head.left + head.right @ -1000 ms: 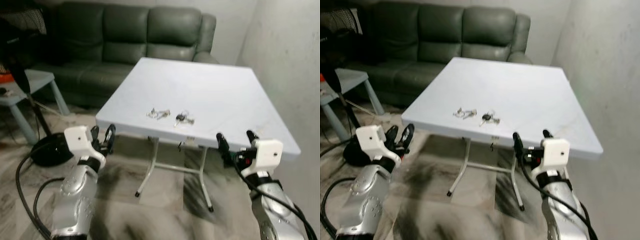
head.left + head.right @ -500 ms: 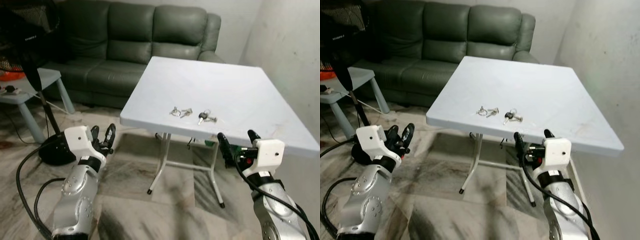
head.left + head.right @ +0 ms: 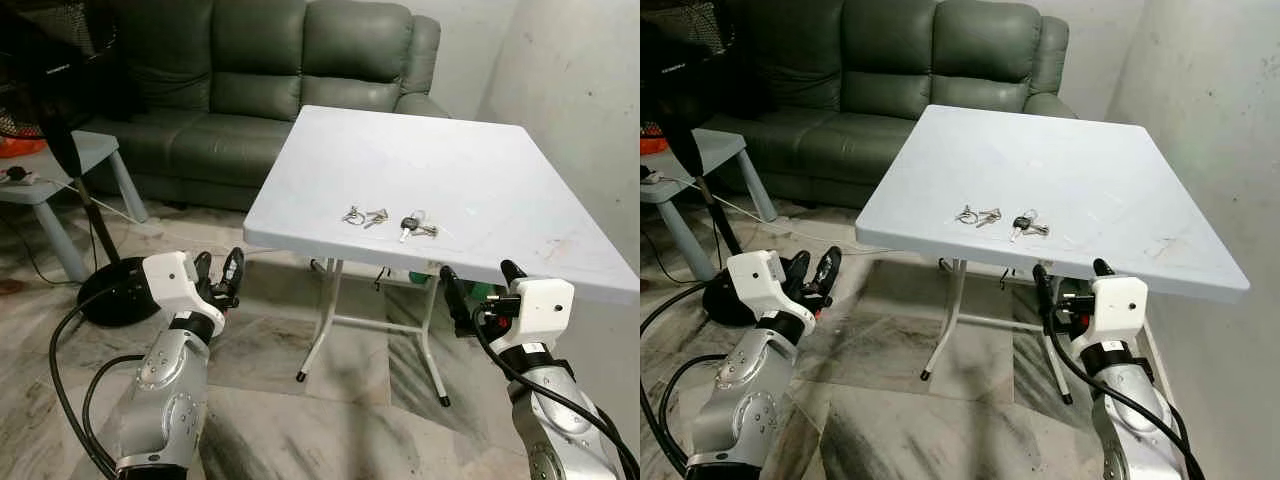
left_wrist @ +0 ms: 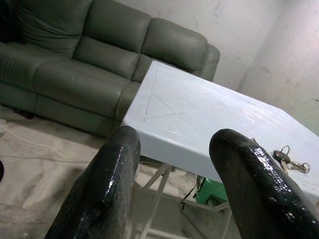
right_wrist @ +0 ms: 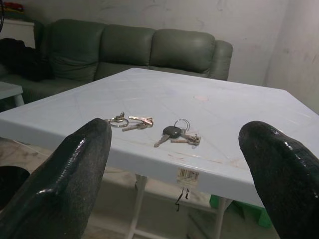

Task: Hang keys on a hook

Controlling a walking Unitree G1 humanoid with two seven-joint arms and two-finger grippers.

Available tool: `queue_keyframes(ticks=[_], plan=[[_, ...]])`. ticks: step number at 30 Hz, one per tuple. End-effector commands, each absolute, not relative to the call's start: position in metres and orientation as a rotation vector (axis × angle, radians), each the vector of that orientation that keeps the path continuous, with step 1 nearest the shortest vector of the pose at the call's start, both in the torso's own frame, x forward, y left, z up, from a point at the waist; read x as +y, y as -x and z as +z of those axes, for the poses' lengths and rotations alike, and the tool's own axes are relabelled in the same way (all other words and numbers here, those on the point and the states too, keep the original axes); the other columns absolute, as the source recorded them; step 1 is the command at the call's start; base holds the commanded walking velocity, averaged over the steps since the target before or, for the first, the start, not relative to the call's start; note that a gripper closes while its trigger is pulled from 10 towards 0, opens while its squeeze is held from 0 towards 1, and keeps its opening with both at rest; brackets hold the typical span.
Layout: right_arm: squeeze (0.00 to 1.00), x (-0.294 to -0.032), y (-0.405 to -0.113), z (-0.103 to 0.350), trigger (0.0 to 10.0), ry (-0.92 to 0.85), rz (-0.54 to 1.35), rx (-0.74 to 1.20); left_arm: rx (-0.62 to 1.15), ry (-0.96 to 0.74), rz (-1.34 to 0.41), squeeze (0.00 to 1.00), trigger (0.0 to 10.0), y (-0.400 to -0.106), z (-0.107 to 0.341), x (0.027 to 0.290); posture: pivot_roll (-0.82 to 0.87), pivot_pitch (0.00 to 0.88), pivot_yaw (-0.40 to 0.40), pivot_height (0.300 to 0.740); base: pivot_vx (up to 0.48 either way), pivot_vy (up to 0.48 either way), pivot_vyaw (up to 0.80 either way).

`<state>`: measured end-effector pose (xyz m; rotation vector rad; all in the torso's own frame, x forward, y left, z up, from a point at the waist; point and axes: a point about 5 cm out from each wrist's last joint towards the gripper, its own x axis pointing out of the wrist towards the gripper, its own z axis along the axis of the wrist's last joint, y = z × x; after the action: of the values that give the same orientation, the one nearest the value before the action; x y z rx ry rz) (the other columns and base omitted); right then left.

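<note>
A small sticker [image 5: 188, 175] is showing on the near edge of the white folding table [image 3: 480, 150]; its print looks like a barcode, but it is too small to read. Two bunches are lying on the tabletop near that edge: a plain key ring [image 3: 362, 215] and, just beside it, a set of keys with a black head [image 3: 414, 227]. The right gripper [image 3: 481, 287] is hovering higher than the tabletop and in front of the table edge, fingers spread wide and holding nothing, the keys lying apart from it beyond the edge. The left gripper [image 3: 217, 275] is hanging about as high, off the table's corner, also parted and empty. A green sofa [image 3: 250, 80] is standing behind.
</note>
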<state>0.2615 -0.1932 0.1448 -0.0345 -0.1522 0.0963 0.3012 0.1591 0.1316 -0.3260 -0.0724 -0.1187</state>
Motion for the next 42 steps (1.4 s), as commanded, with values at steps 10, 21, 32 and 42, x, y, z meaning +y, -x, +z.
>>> queue_keyframes(ticks=[10,21,32,42], plan=[[0.0,-0.1964,-0.2625,0.1465,10.0,0.032,0.085,-0.153,-0.071,0.334,-0.129,0.0,10.0,-0.3047,0.1351,0.1568,-0.03,0.0,-0.047,0.74,0.382,0.0,0.0],[0.0,-0.1961,-0.2618,0.1457,10.0,0.03,0.081,-0.153,-0.067,0.329,-0.141,0.0,10.0,-0.3061,0.1352,0.1549,-0.04,0.0,-0.039,0.74,0.386,0.0,0.0],[0.0,-0.195,-0.2624,0.1454,10.0,0.025,0.085,-0.152,-0.068,0.332,-0.144,0.0,10.0,-0.307,0.1357,0.1542,-0.04,0.0,-0.037,0.74,0.384,0.0,0.0],[0.0,-0.1912,-0.2638,0.1439,10.0,0.031,0.116,-0.139,-0.061,0.335,-0.125,0.0,10.0,-0.3049,0.1338,0.1528,-0.03,0.0,-0.041,0.74,0.184,0.0,0.0]])
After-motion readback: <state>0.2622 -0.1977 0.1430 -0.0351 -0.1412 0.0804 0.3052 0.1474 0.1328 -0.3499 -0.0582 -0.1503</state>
